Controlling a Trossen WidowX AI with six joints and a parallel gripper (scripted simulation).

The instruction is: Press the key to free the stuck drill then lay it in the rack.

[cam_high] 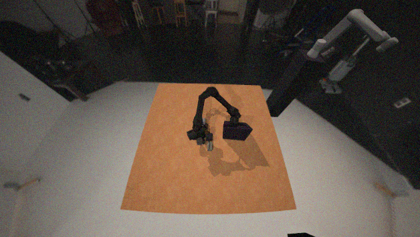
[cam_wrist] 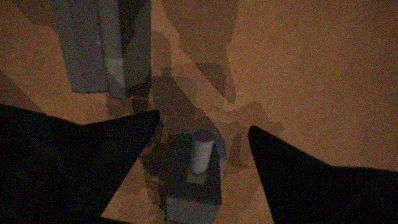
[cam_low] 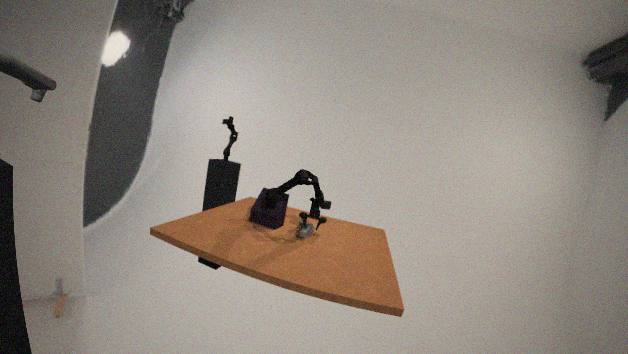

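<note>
A pale cylinder, which looks like the drill point(cam_wrist: 202, 157), stands out of a dark grey holder point(cam_wrist: 192, 209) low in the middle of the wrist view. My gripper point(cam_wrist: 204, 122) point(cam_low: 311, 225) is open, with one black finger on each side of the drill and holder and nothing held. I cannot tell the key apart from the holder. The grooved grey block, apparently the rack point(cam_wrist: 82, 50) point(cam_high: 210, 146), lies on the table beyond the left finger in the wrist view. In the top view my gripper and wrist hide most of the holder and drill.
The orange-brown table point(cam_high: 160, 174) point(cam_low: 350, 265) carries the dark purple base block point(cam_high: 235, 131) point(cam_low: 270, 212) of my arm, close to the holder and rack. A dark pedestal point(cam_low: 221, 185) with another small arm stands behind the table.
</note>
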